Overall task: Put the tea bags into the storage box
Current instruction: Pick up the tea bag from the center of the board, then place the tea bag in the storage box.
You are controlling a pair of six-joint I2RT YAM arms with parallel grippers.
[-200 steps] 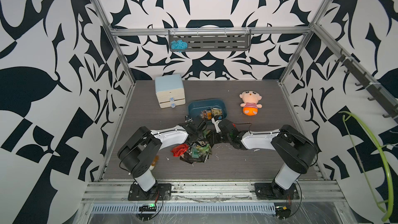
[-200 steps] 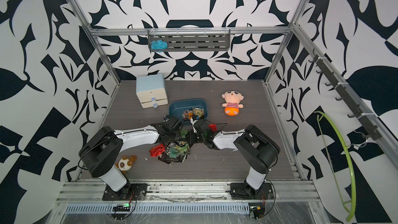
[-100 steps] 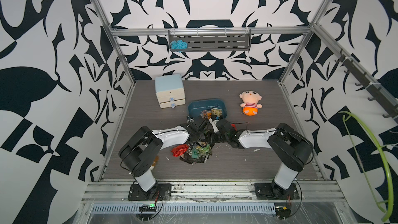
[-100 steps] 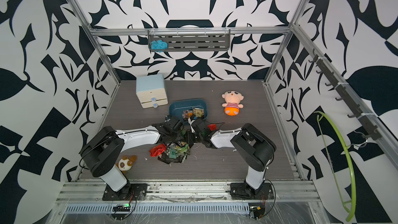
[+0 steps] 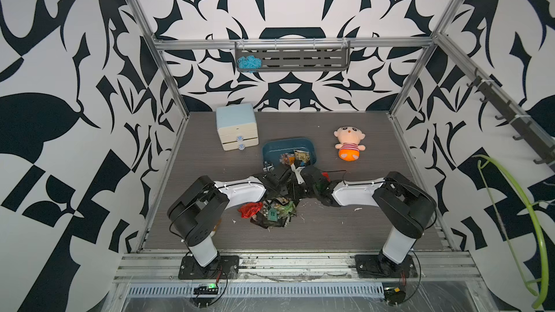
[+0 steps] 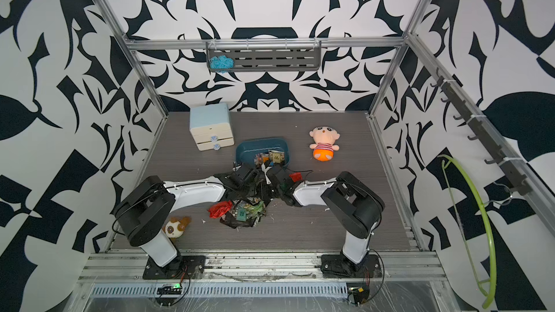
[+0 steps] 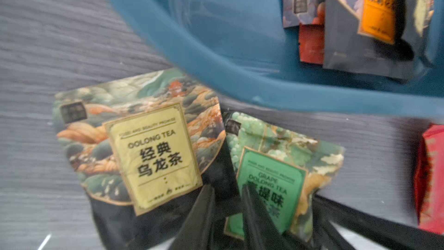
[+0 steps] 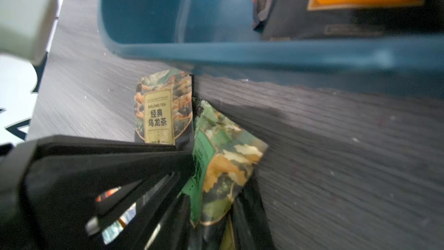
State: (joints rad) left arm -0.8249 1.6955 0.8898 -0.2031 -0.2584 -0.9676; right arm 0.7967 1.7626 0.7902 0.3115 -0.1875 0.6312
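lettering on the oolong sachet (image 7: 153, 155) read "oolong tea" above 经典乌龙茶 on a beige square. the grape sachet (image 7: 271, 183) overlapped its edge and carried a green label reading "grape oolong tea". finer print on both was too small to read.

the left gripper (image 7: 227, 188) had its jaws clenched narrow on the oolong sachet's dark lower edge, where the grape sachet's edge overlapped it. the grape sachet also stood between the fingers of the right gripper (image 8: 216, 179); whether they pressed it i could not tell.

both sachets sat outside the storage box (image 7: 240, 85), just beside its near rim by a rounded corner. inside the box lay other tea bags (image 7: 360, 32), one red and one with an orange label whose characters were blurred. a red sachet (image 7: 432, 176) lay on the table just outside the rim.

in a top view a loose pile (image 5: 271, 213) of sachets lay nearer the front rail, between the arms. bare table (image 5: 345, 229) opened to the right of the pile. a drawer cabinet (image 5: 237, 126) and a plush doll (image 5: 350, 144) flanked the box, each apart from it.
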